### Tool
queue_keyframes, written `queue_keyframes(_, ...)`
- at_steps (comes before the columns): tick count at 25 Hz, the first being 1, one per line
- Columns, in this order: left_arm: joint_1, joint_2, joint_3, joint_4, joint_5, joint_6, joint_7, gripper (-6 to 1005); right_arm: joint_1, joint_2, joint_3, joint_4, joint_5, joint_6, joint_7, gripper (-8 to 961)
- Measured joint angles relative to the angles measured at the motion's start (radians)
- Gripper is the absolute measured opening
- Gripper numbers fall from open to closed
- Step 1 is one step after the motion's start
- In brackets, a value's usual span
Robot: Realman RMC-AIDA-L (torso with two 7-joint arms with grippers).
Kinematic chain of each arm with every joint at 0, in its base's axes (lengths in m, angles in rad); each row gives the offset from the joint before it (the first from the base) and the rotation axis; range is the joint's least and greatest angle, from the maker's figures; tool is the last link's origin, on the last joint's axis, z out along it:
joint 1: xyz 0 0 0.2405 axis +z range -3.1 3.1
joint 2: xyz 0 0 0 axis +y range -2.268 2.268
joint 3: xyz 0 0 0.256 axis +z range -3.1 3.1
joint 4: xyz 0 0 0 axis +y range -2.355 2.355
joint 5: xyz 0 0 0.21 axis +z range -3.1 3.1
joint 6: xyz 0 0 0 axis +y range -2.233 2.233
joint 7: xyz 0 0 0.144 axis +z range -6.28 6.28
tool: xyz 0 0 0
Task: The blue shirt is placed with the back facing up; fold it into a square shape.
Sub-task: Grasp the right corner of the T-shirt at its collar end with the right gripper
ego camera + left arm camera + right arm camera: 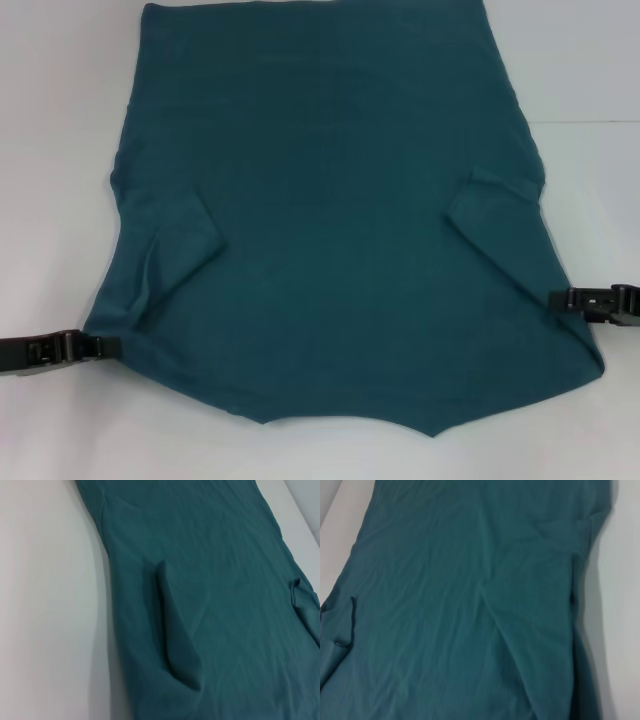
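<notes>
Dark teal-blue soft cloth shirt [330, 230] spread plain-side up on white table [60, 120], sleeves folded inward; left gripper [100, 347] and right gripper [562, 299] at near corners, left jaws shut, right jaw state unclear; risks uneven lifting, skewing fold.

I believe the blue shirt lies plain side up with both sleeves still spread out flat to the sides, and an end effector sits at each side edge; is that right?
Not quite. In the head view the blue shirt lies plain side up, but both sleeves are already folded inward onto the body, not spread out. The left end effector and right end effector do sit at its side edges.
</notes>
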Motion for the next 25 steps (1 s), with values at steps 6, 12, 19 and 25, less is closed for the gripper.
queue_keyframes(6, 0.000, 0.000, 0.000, 0.000, 0.000, -0.001, 0.000, 7, 0.000, 0.000, -0.015, 0.001, 0.001, 0.000, 0.005, 862)
queue_keyframes(12, 0.000, 0.000, 0.000, 0.000, 0.000, -0.002, 0.000, 7, 0.001, 0.003, -0.043, -0.002, 0.004, -0.008, 0.008, 862)
queue_keyframes(19, -0.001, 0.000, 0.003, 0.000, 0.000, -0.001, 0.000, 7, 0.002, 0.011, -0.047, 0.003, 0.004, -0.069, -0.004, 861)
queue_keyframes(25, -0.002, 0.000, 0.004, 0.000, 0.000, -0.002, 0.000, 7, 0.009, 0.015, -0.039, 0.002, 0.005, -0.121, -0.019, 863)
